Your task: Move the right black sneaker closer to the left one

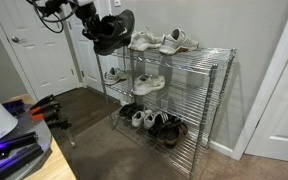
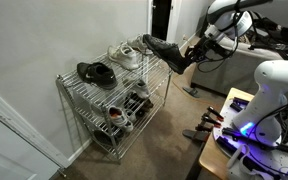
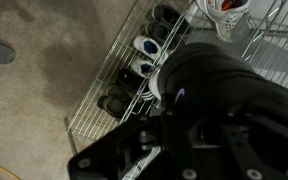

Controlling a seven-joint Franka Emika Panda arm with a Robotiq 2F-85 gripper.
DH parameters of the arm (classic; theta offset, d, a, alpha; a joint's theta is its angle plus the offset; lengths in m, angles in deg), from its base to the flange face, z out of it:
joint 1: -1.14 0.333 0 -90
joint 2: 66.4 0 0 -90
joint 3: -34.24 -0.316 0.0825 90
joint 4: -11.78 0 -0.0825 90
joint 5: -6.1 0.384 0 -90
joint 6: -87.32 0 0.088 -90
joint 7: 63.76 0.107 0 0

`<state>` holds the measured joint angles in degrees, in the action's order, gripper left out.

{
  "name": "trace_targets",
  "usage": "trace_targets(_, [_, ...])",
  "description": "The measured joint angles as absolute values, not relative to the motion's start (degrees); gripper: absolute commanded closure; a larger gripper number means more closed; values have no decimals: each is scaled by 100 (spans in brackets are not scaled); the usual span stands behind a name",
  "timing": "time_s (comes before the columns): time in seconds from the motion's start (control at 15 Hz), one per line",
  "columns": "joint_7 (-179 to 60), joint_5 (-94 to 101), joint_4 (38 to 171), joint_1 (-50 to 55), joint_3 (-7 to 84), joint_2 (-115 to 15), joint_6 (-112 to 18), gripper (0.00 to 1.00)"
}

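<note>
My gripper [image 2: 189,52] is shut on the right black sneaker [image 2: 164,52] and holds it in the air beside the end of the wire shoe rack [image 2: 74,95] nearest the arm, level with the top shelf. In an exterior view the sneaker [image 1: 112,30] hangs tilted at the upper left under my gripper [image 1: 92,22]. In the wrist view it [image 3: 224,80] fills the right half above the dark fingers [image 3: 179,125]. The left black sneaker [image 2: 96,72] lies on the top shelf at the opposite end. A white and a grey-and-white sneaker stand between the two.
The top shelf also holds white and grey-and-white sneakers [image 1: 164,42]. White sneakers [image 1: 144,83] sit on the middle shelf and dark shoes [image 1: 164,128] on the bottom one. The rack stands against a wall on brown carpet [image 3: 44,60]. A door [image 1: 44,50] is behind the arm.
</note>
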<state>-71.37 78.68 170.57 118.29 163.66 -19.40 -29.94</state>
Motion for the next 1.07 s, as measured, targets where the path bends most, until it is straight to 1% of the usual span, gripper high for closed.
trace_targets(0.2, [-7288,7891,17056,11515,16279,-1923,-2717,86])
trace_targets(0.67, [-7291,7899,17055,11493,16245,-1891,-2711,86])
trace_targets(0.73, [-7291,7900,17055,11493,16244,-1889,-2710,95])
trace_targets(0.87, [-7291,7900,17052,11450,16192,-1881,-2680,95])
trace_targets(1.07, [-7275,7900,16884,11289,15808,-1765,-2495,95])
